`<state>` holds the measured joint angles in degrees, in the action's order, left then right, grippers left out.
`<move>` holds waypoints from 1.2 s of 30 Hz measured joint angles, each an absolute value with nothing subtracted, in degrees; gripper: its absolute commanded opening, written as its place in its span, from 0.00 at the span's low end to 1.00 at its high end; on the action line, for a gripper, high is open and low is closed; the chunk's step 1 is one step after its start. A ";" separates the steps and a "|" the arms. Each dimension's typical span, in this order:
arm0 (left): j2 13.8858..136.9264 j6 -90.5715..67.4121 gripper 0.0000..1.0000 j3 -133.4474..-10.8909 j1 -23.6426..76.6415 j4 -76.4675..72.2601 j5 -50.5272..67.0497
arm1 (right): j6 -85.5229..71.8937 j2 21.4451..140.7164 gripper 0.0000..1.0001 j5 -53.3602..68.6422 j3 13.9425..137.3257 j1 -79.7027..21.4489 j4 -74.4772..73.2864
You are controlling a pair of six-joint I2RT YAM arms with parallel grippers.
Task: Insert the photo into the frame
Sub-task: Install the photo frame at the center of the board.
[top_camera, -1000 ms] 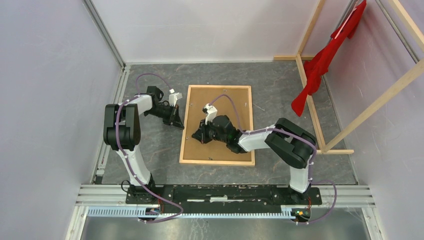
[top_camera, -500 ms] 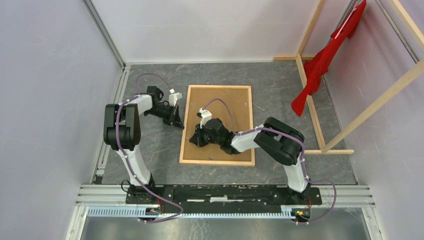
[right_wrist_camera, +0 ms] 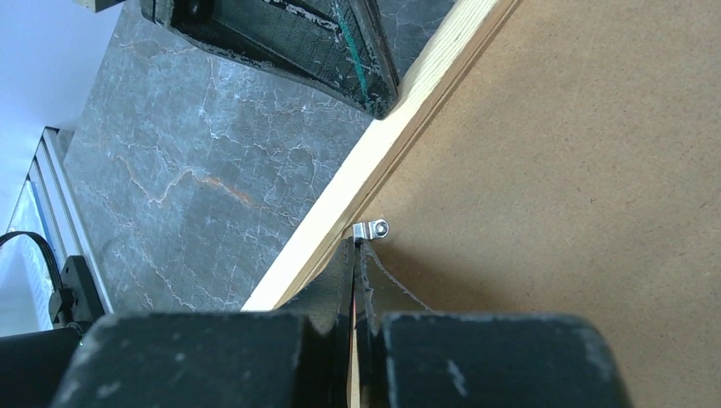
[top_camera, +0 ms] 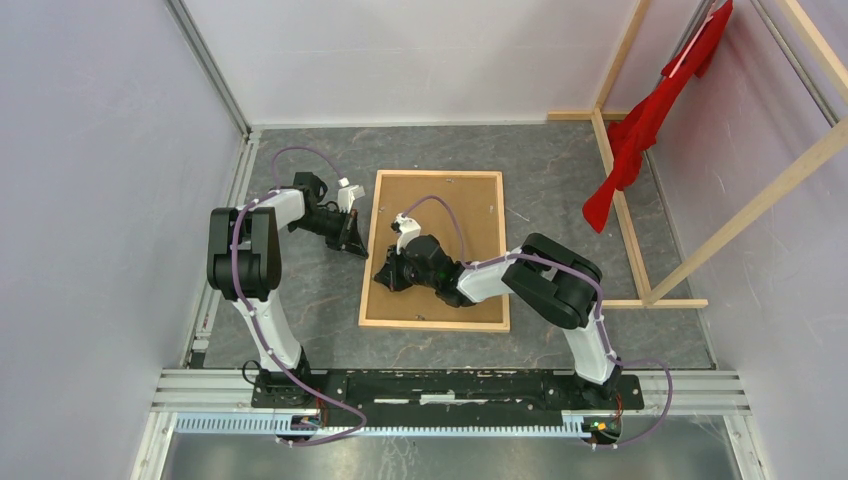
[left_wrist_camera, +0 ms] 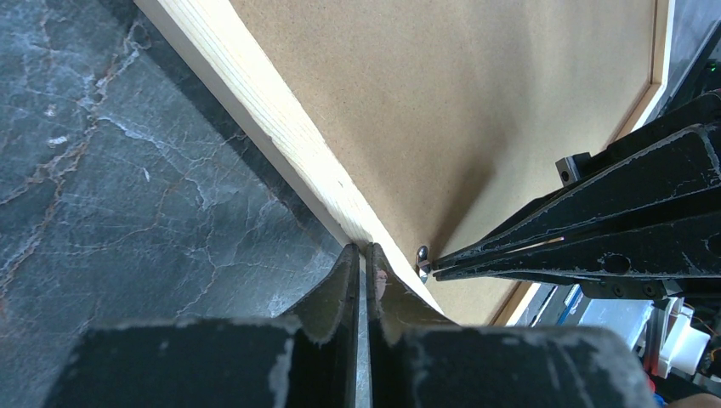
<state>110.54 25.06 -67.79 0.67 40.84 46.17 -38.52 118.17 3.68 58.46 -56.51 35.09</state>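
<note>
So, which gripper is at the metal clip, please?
The right gripper, tips at the clip on the board; the left gripper sits on the wooden frame.

No readable txt, labels, brand marks, nos. or signs showing in any view; nothing legible appearing on frame (top_camera: 435,324) or backing board (top_camera: 480,215).

Two arms stand on a black base plate (top_camera: 440,388): the left arm (top_camera: 245,260) and the right arm (top_camera: 550,285) each pair white shells with bulky black joint housings. A purple cable (top_camera: 300,152) runs from the base plate up along each arm. Farthest from the base plate, the left gripper (left_wrist_camera: 362,249) and right gripper (right_wrist_camera: 355,243) carry flat, tapered black jaws, scuffed grey at the edges.
</note>
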 measured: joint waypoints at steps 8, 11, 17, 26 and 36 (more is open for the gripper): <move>110.54 25.21 0.09 -67.79 0.67 40.84 46.19 | -40.03 118.19 0.00 2.68 58.46 -56.77 35.05; 110.54 25.56 0.09 -67.79 0.67 40.88 46.24 | -40.66 118.19 0.00 2.13 58.37 -56.93 35.11; 110.63 25.82 0.09 -67.92 0.69 41.04 46.28 | -41.58 118.19 0.00 1.48 58.26 -57.12 35.27; 110.65 25.98 0.08 -67.99 0.71 41.12 46.24 | -41.82 118.61 0.00 0.25 58.83 -57.65 35.05; 110.65 26.35 0.08 -67.99 0.73 41.15 46.24 | -41.78 118.61 0.00 -1.54 58.65 -57.91 35.57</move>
<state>110.65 26.35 -67.99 0.73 41.15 46.24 -41.78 118.61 -1.54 58.65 -57.91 35.57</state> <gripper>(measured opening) 0.090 0.004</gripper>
